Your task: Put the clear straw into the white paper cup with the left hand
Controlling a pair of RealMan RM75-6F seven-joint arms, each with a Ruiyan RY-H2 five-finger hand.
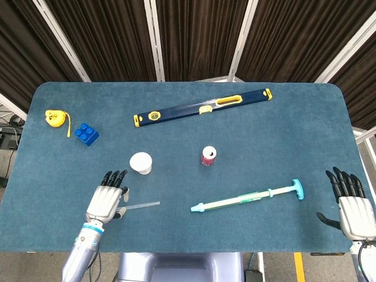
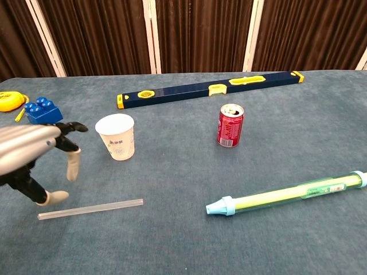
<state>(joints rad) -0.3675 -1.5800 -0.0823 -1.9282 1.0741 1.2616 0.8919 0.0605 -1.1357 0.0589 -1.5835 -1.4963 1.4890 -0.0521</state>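
A table [image 1: 305, 117] with rounded corners, covered in dark teal felt, stands before a wall of dark brown pleated curtains [image 1: 194, 35] crossed by white frame bars [image 1: 154, 35], with grey floor [image 1: 329, 267] beneath its near edge.

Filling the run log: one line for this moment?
left robot hand: open, over the clear straw's left end, not gripping | white paper cup: upright, empty | right robot hand: open, idle

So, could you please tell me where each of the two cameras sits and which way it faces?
Head view: high above the near edge, looking down at the table; left hand and right hand show.
Chest view: low at the near edge, facing the curtains; only the left hand.
Shared: straw, cup.
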